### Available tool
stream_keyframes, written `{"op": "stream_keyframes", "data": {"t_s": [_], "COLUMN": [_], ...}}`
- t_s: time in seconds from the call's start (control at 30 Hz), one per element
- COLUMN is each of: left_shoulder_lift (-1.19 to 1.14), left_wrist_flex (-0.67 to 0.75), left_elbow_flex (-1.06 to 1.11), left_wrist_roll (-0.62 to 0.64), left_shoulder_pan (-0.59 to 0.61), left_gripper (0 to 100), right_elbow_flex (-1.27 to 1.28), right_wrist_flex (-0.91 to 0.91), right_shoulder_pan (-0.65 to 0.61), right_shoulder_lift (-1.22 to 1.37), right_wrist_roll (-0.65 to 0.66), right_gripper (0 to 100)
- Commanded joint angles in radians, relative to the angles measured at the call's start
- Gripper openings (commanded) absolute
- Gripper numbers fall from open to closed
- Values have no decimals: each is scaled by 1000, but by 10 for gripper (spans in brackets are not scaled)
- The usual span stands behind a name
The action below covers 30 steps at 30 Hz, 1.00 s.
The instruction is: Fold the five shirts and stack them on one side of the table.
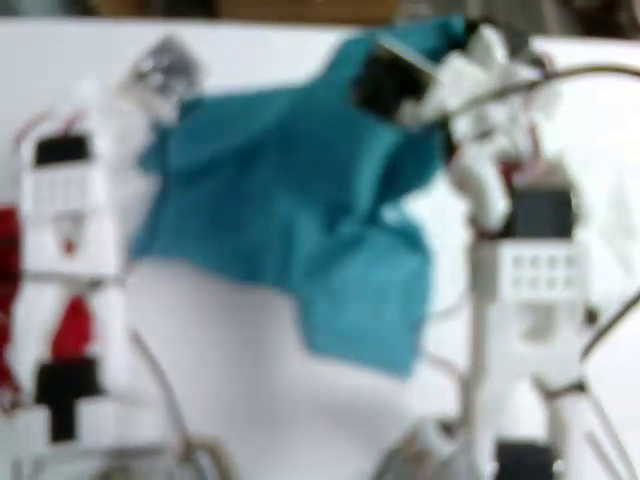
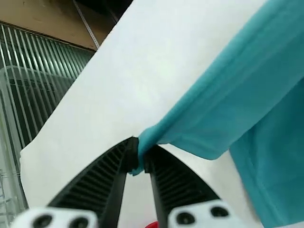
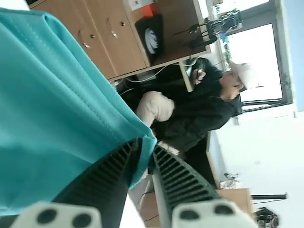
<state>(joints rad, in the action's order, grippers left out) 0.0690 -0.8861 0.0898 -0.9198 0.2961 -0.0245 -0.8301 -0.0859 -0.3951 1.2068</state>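
I have the teal shirt (image 1: 290, 200) up off the table (image 1: 230, 400), strung between both arms in the high view. It sags in the middle and its lower end hangs down toward the near side. My left hand (image 2: 137, 159) is closed tight on a small corner of the cloth, with just a tuck of hem between the jaws, and the fabric runs away from it in a taut fold above the white top. My right hand (image 3: 145, 147) is pinched narrow on a stitched edge of the same shirt. I judge this to be the spreading-out step, before any fold is laid. The shirt reads as light, thin and floppy. It won't hold a shape, it'll droop wherever it isn't supported, and it could creep out of a shallow pinch if I draw the two hands apart too hard. The ribbed pads (image 2: 175, 183) should bite well on a hem or seam, so I'd hold on those doubled edges, at matching corners or shoulders, and not on single-layer cloth. The left grip looks thin to me, so that's the one I'd watch. A red cloth (image 1: 75, 330) lies by the left arm's base, and I can't tell whether it's another shirt.
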Motion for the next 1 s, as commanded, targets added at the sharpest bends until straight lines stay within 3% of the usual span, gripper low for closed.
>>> {"op": "stream_keyframes", "data": {"t_s": [0.0, 0.4, 0.57, 0.97], "left_shoulder_lift": [5, 14, 15, 15], "left_wrist_flex": [20, 12, -74, -192], "left_elbow_flex": [2, -87, -127, -278], "left_wrist_roll": [-8, -8, -29, -28], "left_shoulder_pan": [2, 61, 69, 69], "left_gripper": [21, 21, 21, 21], "right_elbow_flex": [0, -20, -17, -17], "right_wrist_flex": [-39, -7, -105, -171], "right_shoulder_pan": [15, -21, -97, -99], "right_shoulder_lift": [1, -87, -176, -295], "right_wrist_roll": [-66, -66, 163, 417], "right_gripper": [20, 20, 20, 20]}}
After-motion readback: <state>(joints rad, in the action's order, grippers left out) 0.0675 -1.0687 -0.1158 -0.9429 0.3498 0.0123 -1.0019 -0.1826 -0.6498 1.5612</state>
